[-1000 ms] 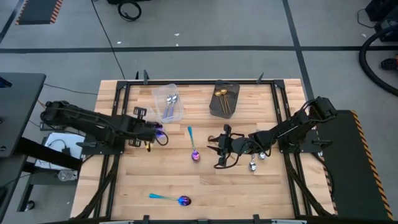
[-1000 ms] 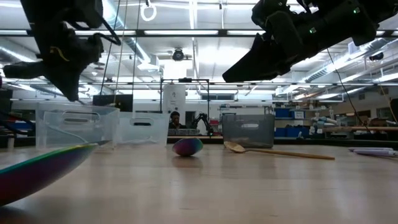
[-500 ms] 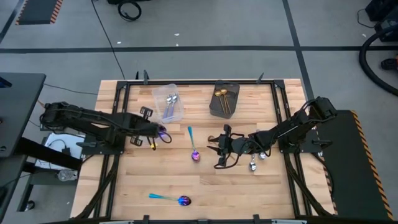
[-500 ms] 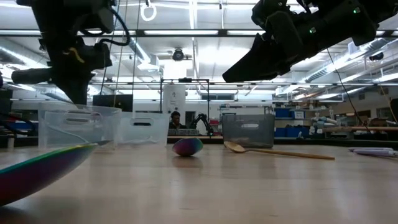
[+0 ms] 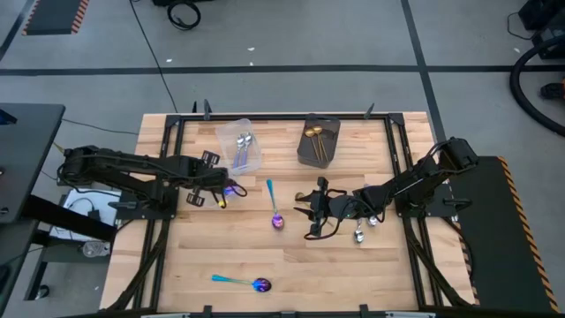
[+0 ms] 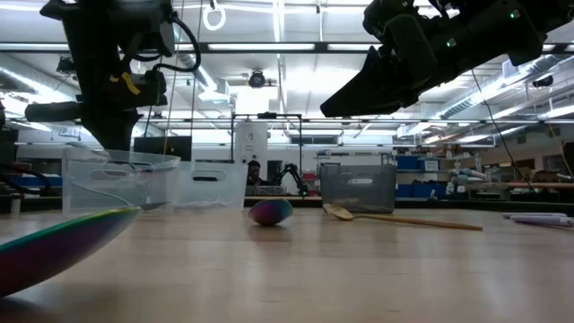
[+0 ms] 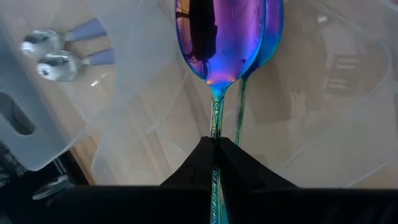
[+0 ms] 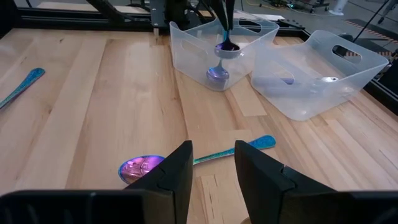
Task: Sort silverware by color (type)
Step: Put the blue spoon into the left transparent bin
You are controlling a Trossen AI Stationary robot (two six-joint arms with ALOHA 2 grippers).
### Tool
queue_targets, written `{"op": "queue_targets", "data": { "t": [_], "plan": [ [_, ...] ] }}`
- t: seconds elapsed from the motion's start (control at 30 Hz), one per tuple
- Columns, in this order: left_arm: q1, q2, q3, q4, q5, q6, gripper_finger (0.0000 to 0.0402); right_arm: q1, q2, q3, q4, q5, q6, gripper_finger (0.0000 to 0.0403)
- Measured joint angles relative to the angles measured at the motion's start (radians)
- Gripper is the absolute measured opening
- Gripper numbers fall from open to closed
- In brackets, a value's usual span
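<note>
Over the clear plastic tub (image 8: 217,56) at the desk's left, the left gripper (image 7: 215,149) clamps an iridescent purple-blue spoon (image 7: 227,43) bowl-down, seemingly to drop it among its kind, while the right gripper (image 8: 212,163) waits parted.

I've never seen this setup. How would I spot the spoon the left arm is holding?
Find the left gripper, at the wooden table's left side. The spoon hangs bowl-down from its shut fingers over a clear tub. It is iridescent purple-blue with a teal stem, unlike the silver, lilac-handled spoons in the neighbouring tub, and the only one lifted.
</note>
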Motion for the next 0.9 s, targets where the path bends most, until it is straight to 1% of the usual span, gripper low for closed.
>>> {"op": "queue_targets", "data": {
  "t": [0.17, 0.37, 0.5, 0.6, 0.8, 0.9],
  "plan": [
    [0.001, 0.034, -0.001, 0.011, 0.005, 0.051, 0.0021, 0.0, 0.0, 0.0, 0.008, 0.0, -0.004, 0.0129],
    [0.001, 0.098, -0.001, 0.011, 0.018, 0.052, 0.0024, 0.001, 0.0, 0.0, 0.01, -0.009, -0.004, 0.0129],
    [0.02, 0.133, 0.0, 0.007, 0.017, 0.053, 0.0028, 0.001, 0.0, 0.0, 0.011, -0.009, -0.007, 0.0129],
    [0.036, 0.149, -0.001, 0.004, 0.016, 0.05, 0.005, 0.001, 0.0, 0.0, 0.01, -0.009, -0.007, 0.0129],
    [0.058, 0.145, 0.0, 0.02, 0.014, -0.03, 0.0117, 0.001, 0.0, 0.0, 0.011, -0.009, -0.008, 0.0129],
    [0.056, 0.144, 0.01, -0.004, 0.012, -0.056, 0.0138, 0.001, 0.0, 0.0, 0.011, -0.009, -0.008, 0.0129]
  ]
}}
